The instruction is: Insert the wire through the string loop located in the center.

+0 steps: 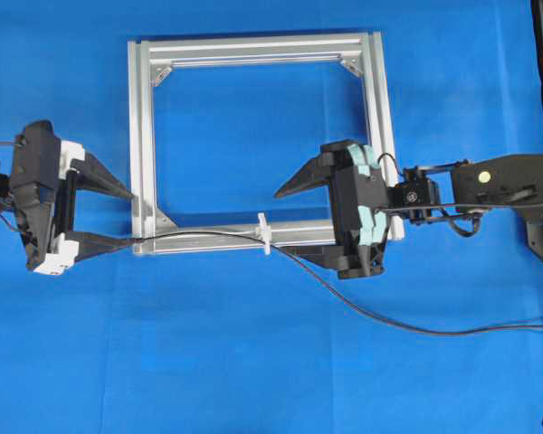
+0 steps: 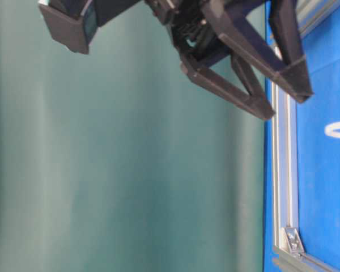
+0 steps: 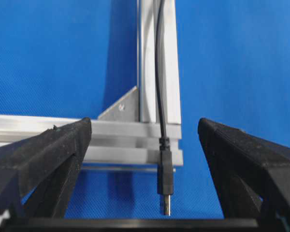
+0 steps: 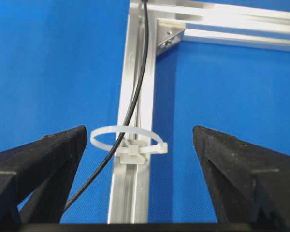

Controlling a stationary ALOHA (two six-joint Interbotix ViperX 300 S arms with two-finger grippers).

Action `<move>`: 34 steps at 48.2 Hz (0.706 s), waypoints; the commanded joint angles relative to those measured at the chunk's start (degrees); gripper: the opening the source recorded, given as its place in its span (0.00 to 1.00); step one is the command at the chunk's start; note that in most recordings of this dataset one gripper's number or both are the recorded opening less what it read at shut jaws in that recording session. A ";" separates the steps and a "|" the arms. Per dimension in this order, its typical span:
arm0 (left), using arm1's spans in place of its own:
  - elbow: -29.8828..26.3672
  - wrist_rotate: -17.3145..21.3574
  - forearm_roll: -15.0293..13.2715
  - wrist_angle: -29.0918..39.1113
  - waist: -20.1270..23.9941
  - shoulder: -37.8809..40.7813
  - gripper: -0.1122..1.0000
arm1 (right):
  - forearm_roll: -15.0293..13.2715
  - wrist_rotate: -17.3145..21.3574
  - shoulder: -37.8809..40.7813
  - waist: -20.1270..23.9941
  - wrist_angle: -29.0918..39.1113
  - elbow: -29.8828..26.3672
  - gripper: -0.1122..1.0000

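While both grippers stand released, the wire (image 4: 135, 96) runs through the string loop (image 4: 128, 140)
Left gripper (image 3: 144, 145) flanks the plug (image 3: 165, 181); right gripper (image 4: 137, 145) flanks the loop

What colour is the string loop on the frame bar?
White; the string loop shows best in the right wrist view.

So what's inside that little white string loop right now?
The wire runs through the string loop, above the frame bar. Its plug lies beyond the frame's corner. Nothing there is covered.
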 commanded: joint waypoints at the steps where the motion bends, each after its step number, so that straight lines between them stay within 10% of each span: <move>1: -0.44 0.09 0.26 0.44 0.53 -1.76 0.90 | -0.18 0.00 -2.11 -0.09 0.53 -0.53 0.98; 34: -0.44 0.09 0.26 1.49 0.70 -2.81 0.90 | -0.18 -0.09 -2.81 -0.09 0.88 -0.26 0.98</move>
